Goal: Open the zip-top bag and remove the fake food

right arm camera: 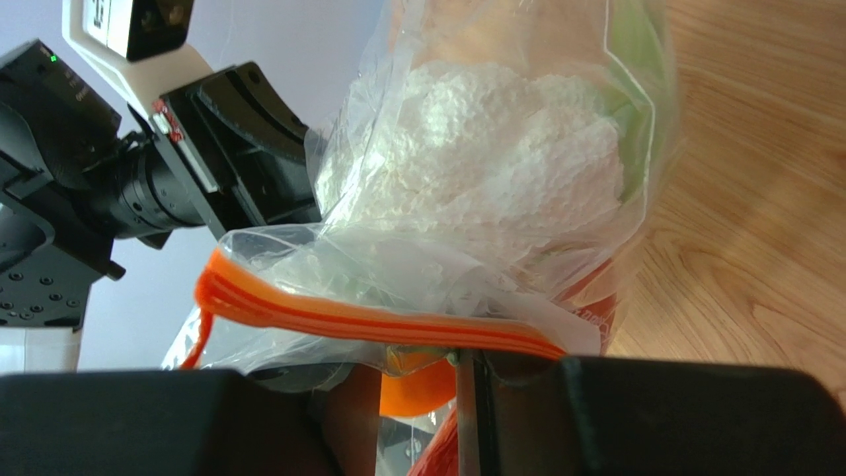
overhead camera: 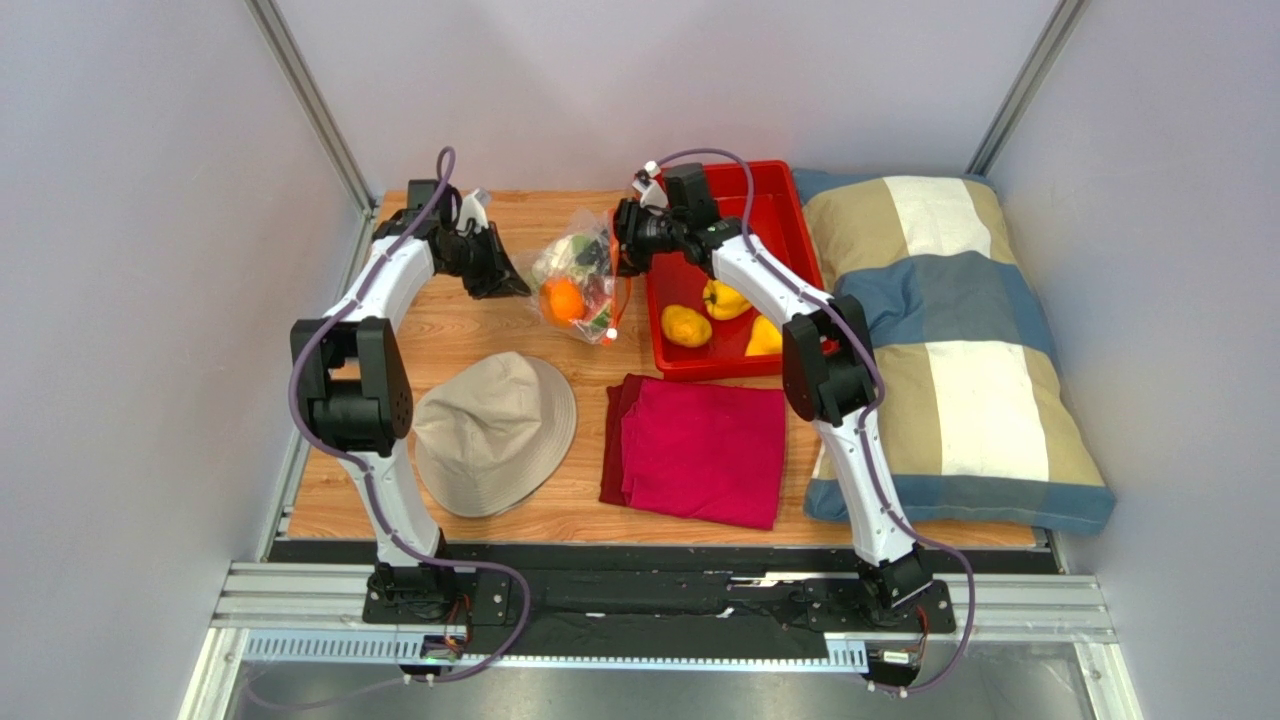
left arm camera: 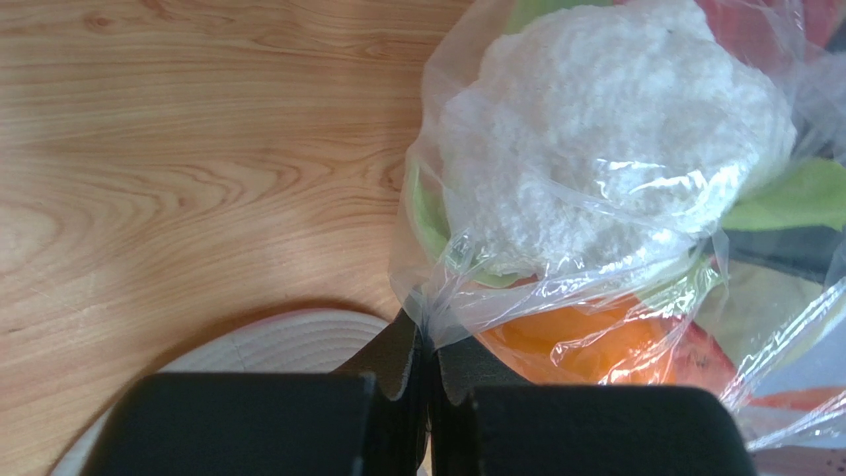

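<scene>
The clear zip-top bag (overhead camera: 579, 285) is held up over the wooden table between my two grippers. Through the plastic I see fake food: a white cauliflower (left arm camera: 606, 139) with green leaves and an orange (left arm camera: 586, 342). My left gripper (left arm camera: 429, 342) is shut on a pinch of the bag's plastic at its left side (overhead camera: 511, 278). My right gripper (right arm camera: 427, 372) grips the bag's edge just under the orange-red zip strip (right arm camera: 377, 319), at the bag's right side (overhead camera: 628, 240). The orange (right arm camera: 422, 392) shows between its fingers.
A red tray (overhead camera: 781, 203) right of the bag holds three yellow fake-food pieces (overhead camera: 687, 326). A beige hat (overhead camera: 493, 432) and a folded magenta cloth (overhead camera: 699, 450) lie at the front. A striped pillow (overhead camera: 947, 345) fills the right side.
</scene>
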Robot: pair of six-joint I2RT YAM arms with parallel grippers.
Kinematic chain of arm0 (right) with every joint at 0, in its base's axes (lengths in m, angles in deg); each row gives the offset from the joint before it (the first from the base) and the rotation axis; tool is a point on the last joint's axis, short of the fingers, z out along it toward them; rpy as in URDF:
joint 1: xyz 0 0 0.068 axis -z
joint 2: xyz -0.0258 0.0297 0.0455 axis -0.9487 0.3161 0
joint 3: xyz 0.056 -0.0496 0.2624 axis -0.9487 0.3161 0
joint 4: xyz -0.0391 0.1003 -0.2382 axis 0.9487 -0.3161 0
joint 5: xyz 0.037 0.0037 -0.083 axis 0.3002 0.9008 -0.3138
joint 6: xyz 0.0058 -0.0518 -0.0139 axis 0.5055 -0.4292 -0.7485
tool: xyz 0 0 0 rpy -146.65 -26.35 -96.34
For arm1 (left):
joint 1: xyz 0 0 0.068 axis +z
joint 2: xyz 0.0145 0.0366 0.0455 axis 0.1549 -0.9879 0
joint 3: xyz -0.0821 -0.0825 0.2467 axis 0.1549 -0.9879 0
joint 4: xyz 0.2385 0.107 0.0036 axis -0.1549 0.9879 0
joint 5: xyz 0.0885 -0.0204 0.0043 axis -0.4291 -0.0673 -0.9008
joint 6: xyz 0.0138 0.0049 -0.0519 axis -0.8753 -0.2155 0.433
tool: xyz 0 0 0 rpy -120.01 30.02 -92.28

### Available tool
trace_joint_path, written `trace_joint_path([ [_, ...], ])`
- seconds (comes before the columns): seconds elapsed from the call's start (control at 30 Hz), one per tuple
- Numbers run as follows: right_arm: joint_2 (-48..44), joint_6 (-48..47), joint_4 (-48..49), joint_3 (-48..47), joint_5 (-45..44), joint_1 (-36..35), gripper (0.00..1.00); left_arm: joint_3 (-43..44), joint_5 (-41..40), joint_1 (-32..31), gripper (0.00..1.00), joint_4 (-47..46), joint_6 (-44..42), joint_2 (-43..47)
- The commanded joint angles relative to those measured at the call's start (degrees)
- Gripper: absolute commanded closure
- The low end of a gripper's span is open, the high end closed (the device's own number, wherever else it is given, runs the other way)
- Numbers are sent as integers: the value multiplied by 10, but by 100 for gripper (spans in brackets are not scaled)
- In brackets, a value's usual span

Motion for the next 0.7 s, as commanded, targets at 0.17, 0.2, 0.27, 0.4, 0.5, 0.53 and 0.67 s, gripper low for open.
trace_joint_path([
  [0.17, -28, -23, -19, -10, 19, 18, 100, 57, -50, 38, 100, 10, -16, -54],
  [0.2, -18, -17, -21, -30, 14, 18, 98, 57, -44, 38, 100, 12, -13, -53],
  [0.27, 21, -9, -26, -56, 2, 12, 92, 46, -43, 34, 100, 8, -17, -39],
  [0.4, 76, 16, -29, -118, -8, -2, 73, 37, -50, 31, 99, 12, -25, -18],
  [0.5, 76, 17, -43, -110, -24, -7, 39, 45, -54, 31, 100, 24, -29, -20],
  [0.53, 71, 9, -58, -107, -30, -8, 31, 45, -56, 31, 100, 22, -27, -20],
  [0.67, 23, -49, -113, -57, -50, -3, 0, 36, -44, 31, 100, 17, -13, -26],
])
